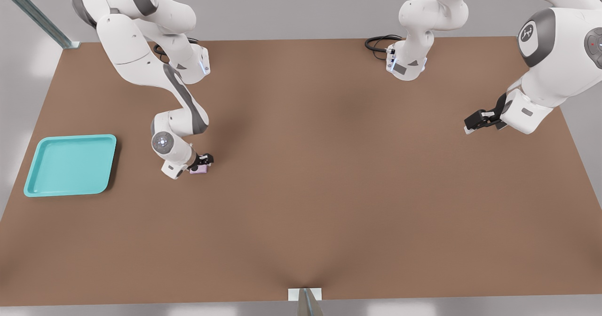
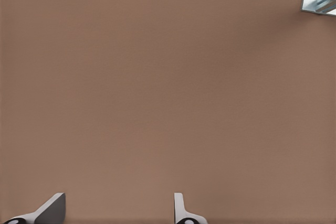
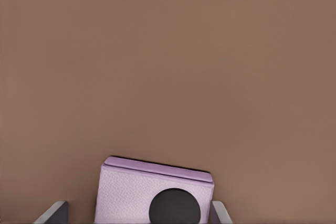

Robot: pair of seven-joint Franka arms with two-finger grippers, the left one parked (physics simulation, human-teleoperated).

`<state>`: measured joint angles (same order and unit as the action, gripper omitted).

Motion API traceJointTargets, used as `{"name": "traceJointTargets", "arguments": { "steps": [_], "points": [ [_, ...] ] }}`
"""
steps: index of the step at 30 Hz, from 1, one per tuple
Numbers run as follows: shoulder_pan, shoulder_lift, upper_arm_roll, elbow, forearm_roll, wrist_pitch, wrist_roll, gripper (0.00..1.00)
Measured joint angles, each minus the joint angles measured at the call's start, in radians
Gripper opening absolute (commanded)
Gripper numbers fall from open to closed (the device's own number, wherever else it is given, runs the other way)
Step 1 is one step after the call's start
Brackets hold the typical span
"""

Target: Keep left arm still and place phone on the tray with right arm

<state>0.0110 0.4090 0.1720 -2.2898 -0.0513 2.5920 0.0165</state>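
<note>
The pale lilac phone (image 1: 199, 169) lies flat on the brown table, a short way to the front view's right of the turquoise tray (image 1: 70, 165). My right arm's gripper (image 1: 203, 161) is lowered over the phone. In the right wrist view the phone (image 3: 131, 192), with one black round lens showing, sits between the two grey fingertips (image 3: 53, 212) of the gripper (image 3: 136, 216). One fingertip is next to the phone's edge and the other stands off it with a visible gap, so the gripper is open around the phone. Nothing lies in the tray.
The parked arm's black gripper (image 1: 482, 118) hangs above the table at the front view's right. A black cable loop (image 1: 378, 43) lies by the arm base at the back. A metal bracket (image 1: 304, 295) sits at the table's front edge.
</note>
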Motion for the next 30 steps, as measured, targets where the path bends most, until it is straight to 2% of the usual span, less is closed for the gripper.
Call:
{"name": "traceJointTargets", "arguments": {
  "steps": [5,6,7,8,11,18,24,30],
  "points": [
    [-0.002,0.026,0.001,0.002,0.0,0.005,0.009,1.0],
    [-0.002,0.029,0.001,0.003,0.0,0.006,0.011,0.95],
    [-0.002,0.031,0.001,0.003,0.002,0.007,0.011,0.84],
    [-0.002,0.031,0.001,0.004,0.006,0.008,0.008,0.78],
    [-0.002,0.026,0.002,0.004,0.013,0.009,0.003,0.7],
    [-0.012,-0.031,0.002,0.017,0.013,-0.012,-0.005,0.7],
    [-0.219,-0.155,0.002,0.037,0.011,-0.104,-0.052,0.7],
    [-0.523,-0.131,-0.003,0.131,0.012,-0.193,-0.192,0.7]
  ]
}}
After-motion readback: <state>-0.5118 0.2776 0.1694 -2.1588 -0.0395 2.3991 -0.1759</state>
